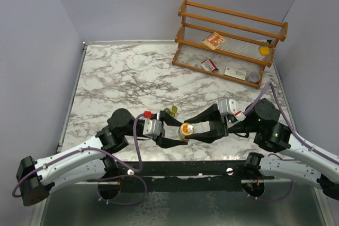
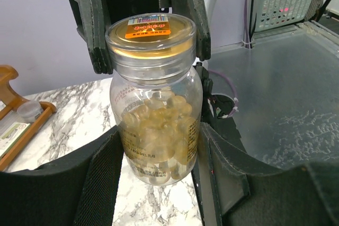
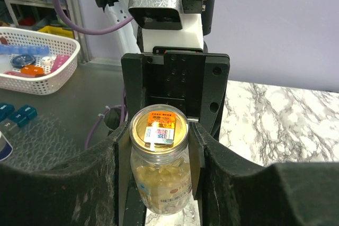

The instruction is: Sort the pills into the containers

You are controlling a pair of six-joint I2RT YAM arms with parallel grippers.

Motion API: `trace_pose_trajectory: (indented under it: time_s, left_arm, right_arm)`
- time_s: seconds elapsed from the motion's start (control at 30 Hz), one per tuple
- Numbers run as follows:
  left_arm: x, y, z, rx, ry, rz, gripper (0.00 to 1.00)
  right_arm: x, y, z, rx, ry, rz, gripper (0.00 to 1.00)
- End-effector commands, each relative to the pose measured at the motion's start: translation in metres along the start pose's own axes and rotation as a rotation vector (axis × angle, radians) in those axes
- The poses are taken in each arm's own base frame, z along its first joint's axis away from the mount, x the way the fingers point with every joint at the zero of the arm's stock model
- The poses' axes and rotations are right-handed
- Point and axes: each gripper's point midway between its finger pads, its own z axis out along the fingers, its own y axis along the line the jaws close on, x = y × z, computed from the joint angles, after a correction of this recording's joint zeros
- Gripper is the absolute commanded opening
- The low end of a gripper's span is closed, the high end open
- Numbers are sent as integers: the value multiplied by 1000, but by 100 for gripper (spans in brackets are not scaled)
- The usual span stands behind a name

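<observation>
A clear bottle point(image 1: 186, 129) with a gold lid is held above the marble table near its front edge, partly full of pale yellow pills point(image 2: 159, 130). My left gripper point(image 1: 179, 135) is shut on the bottle's lower body point(image 2: 159, 157) from the left. My right gripper point(image 1: 195, 128) comes from the right, and its fingers point(image 3: 197, 146) are closed on the lid point(image 3: 159, 129). The pills also show through the glass in the right wrist view point(image 3: 159, 175). The small olive-green pill box point(image 1: 170, 111) sits on the table just behind the left gripper. No loose pills show.
A wooden rack point(image 1: 233, 41) stands at the back right, holding red-and-white cartons point(image 1: 214, 41), a yellow block point(image 1: 264, 50) and a small jar point(image 1: 253, 77). A white basket point(image 3: 37, 62) sits off the table. The table's front edge runs just below the bottle.
</observation>
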Motion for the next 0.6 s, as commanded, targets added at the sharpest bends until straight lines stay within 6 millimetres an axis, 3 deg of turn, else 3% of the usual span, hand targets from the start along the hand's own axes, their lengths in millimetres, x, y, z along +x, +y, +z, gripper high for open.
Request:
trace_pose_trajectory:
  time_s: [0.0, 0.57]
  left_arm:
    - [-18, 14, -2, -83, -45, 37, 0]
    - [-31, 47, -9, -276, -50, 44, 0]
  right_arm:
    - [4, -2, 1, 9, 18, 6, 39]
    - [20, -23, -2, 119, 124, 9, 29]
